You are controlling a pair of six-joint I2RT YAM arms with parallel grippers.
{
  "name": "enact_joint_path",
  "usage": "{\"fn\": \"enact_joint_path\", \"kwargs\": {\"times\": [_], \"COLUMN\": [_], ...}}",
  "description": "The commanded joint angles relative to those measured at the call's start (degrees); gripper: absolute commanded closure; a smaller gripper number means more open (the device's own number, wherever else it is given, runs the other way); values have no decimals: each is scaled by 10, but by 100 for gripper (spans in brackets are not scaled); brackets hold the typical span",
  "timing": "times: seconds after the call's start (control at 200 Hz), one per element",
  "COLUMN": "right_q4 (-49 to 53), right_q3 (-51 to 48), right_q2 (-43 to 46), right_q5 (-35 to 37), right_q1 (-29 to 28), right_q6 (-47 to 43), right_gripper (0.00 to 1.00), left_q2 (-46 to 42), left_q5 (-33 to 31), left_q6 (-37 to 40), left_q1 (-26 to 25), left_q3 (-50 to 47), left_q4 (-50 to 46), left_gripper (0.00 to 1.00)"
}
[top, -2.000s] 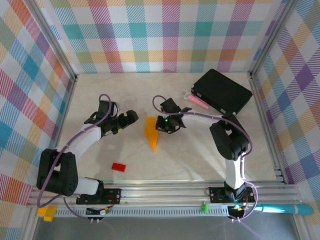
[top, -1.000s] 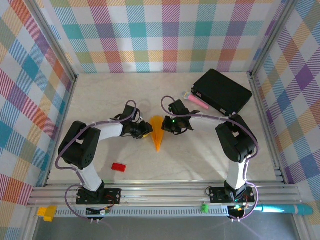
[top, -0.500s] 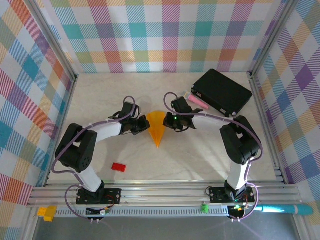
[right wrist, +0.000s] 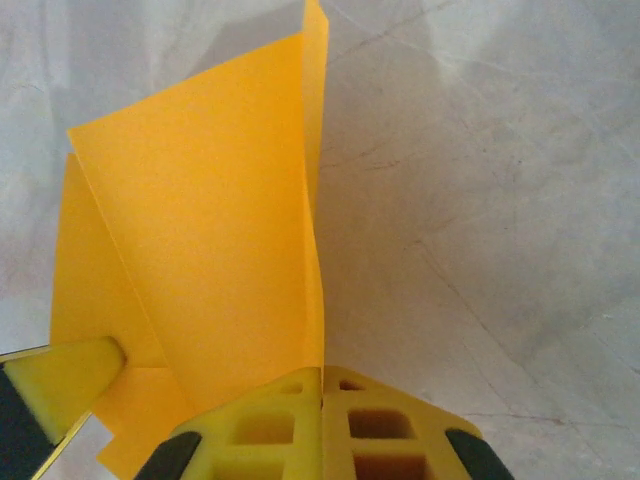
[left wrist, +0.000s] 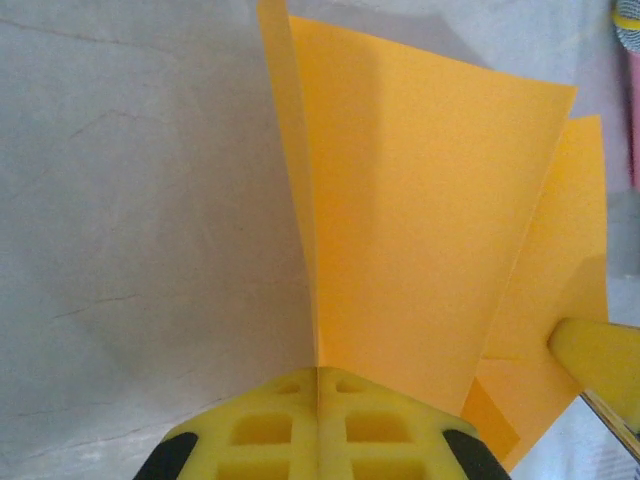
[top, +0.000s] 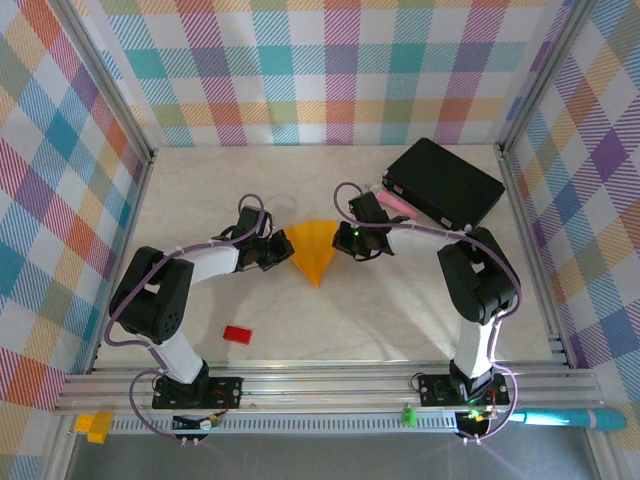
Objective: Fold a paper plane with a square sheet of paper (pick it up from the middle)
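I saw the paper plane near the middle of the table, a bit closer to the far edge than to the near edge. Its pointy end faced the near edge and its wide end faced the far edge. It sat right between my two tools. I could not tell if its underside touched the table.

The left tool was shut tight on the left flap, with the thin paper edge pinched between its yellow pads. The right tool was shut tight on the right flap in the same way.

The paper looked very thin and very light, so I thought it would weigh almost nothing. I thought it would be floppy too, and would bend or get a new crease at the smallest push. It could rip if my two tools pulled apart too hard. It looked smooth, so it might slip out of the pads.

I thought the best place to hold it was on the flaps, close to the folds, where the paper is doubled and a bit stiffer. A soft, slow pull seemed safest.
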State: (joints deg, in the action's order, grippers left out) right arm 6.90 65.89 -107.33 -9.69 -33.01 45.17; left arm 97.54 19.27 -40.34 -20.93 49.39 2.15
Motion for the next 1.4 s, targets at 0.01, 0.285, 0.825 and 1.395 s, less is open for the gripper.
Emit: {"fn": "enact_joint_path", "kwargs": {"times": [0.01,0.285,0.825,1.395], "right_q4": [-1,37,172,234], "right_q3": [3,30,62,149], "right_q2": [-21,-34,44,-54], "right_q5": [-16,-27,60,64], "right_q1": [3,4,-85,-143], "right_q6": [-5,-16,-55,-41], "right_gripper": [98,84,56,47], "left_q2": [16,35,25,28], "left_q5": [22,56,69,83], "left_q6": [-2,3,4,2], "left_q1": [5,5,5,5], "left_q3": [-9,1,9,10], "left_q4": [14,15,8,13], "left_gripper": [99,99,98,98]}}
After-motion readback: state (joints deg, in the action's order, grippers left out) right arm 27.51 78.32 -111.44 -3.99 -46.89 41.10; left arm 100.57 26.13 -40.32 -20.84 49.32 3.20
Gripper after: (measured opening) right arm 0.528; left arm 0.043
